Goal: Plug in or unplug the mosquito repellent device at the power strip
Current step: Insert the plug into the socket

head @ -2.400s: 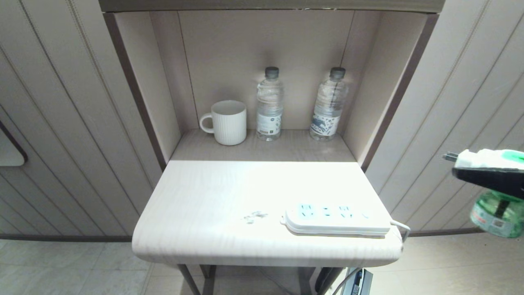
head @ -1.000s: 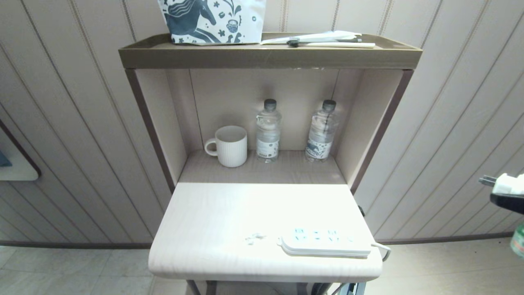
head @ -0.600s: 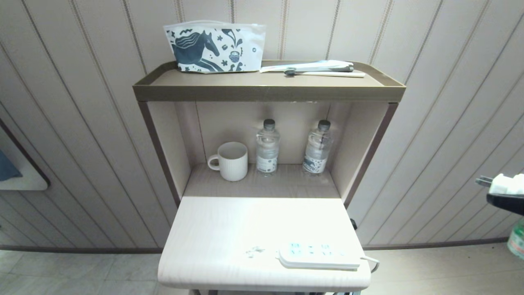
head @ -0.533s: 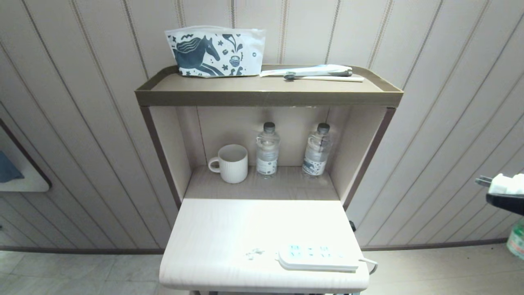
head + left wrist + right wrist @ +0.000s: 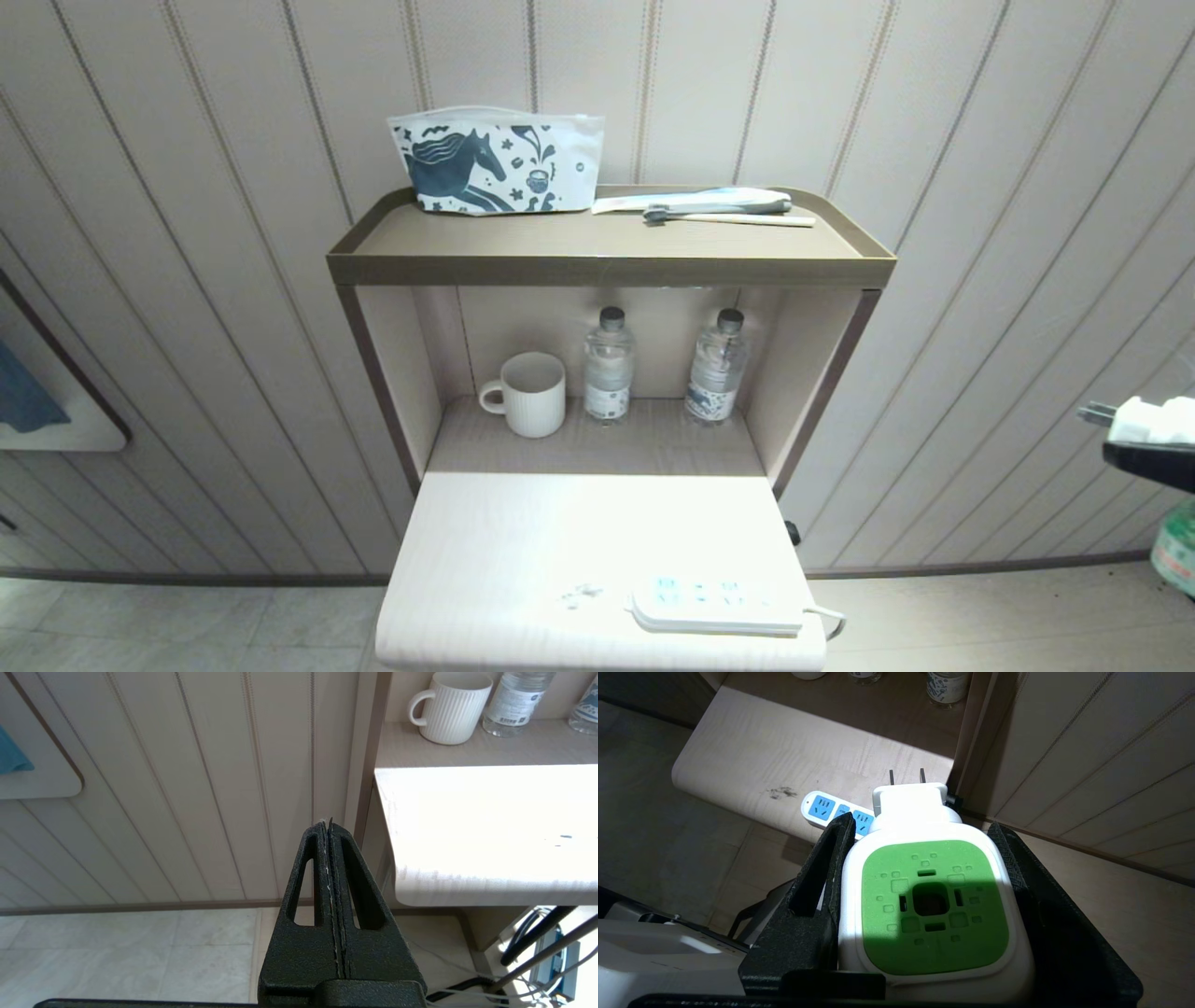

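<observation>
- White-and-green mosquito repellent device [image 5: 924,891] is sitting clamped between the two black fingers [image 5: 822,877] of the right end effector [image 5: 920,826], one finger pressing on each side of its body, green face pointing back at the wrist camera.
- Its two metal prongs [image 5: 906,776] are sticking out past the fingertips, aiming toward the surface [image 5: 523,551] and touching nothing.
- In the head view the right end effector [image 5: 1153,459] is hanging at the far right edge, well off to the side of the surface, with the device's white plug end [image 5: 1144,420] peeking out above it and the green bottle [image 5: 1174,558] dangling below.
- Power strip [image 5: 717,605] is lying flat near the front right corner of the surface, blue sockets facing up, nothing plugged in, white cord [image 5: 829,618] running off the right end. So the device is well apart from it, out to the right.
- Left end effector [image 5: 329,833] is hanging out beside the left edge of the surface, fingers pressed together, holding nothing.
- Back on the shelf: a white mug [image 5: 528,394] and two water bottles [image 5: 609,366].
</observation>
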You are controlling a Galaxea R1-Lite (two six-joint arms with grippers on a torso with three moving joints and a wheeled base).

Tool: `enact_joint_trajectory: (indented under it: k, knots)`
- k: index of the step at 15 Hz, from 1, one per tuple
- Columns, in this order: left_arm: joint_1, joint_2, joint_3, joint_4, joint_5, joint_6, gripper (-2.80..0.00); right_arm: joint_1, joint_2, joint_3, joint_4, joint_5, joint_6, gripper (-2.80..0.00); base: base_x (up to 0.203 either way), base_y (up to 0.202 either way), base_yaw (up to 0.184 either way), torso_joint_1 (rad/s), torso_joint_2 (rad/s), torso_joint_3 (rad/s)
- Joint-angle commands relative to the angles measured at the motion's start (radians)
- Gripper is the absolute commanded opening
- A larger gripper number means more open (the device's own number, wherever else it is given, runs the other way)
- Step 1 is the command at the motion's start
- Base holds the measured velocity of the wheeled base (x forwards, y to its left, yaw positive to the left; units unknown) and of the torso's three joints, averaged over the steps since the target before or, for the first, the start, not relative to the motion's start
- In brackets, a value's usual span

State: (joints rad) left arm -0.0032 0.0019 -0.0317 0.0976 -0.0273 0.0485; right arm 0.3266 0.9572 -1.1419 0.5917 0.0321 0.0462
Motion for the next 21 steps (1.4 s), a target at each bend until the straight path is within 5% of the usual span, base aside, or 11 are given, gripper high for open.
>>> enact_joint_trajectory:
  k: [1, 8, 14, 21]
  knots:
    - [0.000, 0.000, 0.000, 0.001, 0.000, 0.001, -2.80, 0.000, 0.006, 0.001, 0.003, 0.004, 0.000, -2.80, 0.000, 0.000, 0.000, 0.000, 0.00, 0.000]
    - [0.000, 0.000, 0.001, 0.001, 0.000, 0.001, -2.80, 0.018, 0.073, -0.042, 0.036, 0.024, 0.039, -2.80, 0.000, 0.000, 0.000, 0.000, 0.00, 0.000]
    - [0.000, 0.000, -0.001, 0.001, 0.000, 0.001, -2.80, 0.049, 0.332, -0.419, 0.448, 0.023, 0.106, -2.80, 0.000, 0.000, 0.000, 0.000, 0.00, 0.000]
    - [0.000, 0.000, -0.001, 0.001, 0.000, 0.001, -2.80, 0.149, 0.596, -0.573, 0.538, -0.055, 0.147, -2.80, 0.000, 0.000, 0.000, 0.000, 0.00, 0.000]
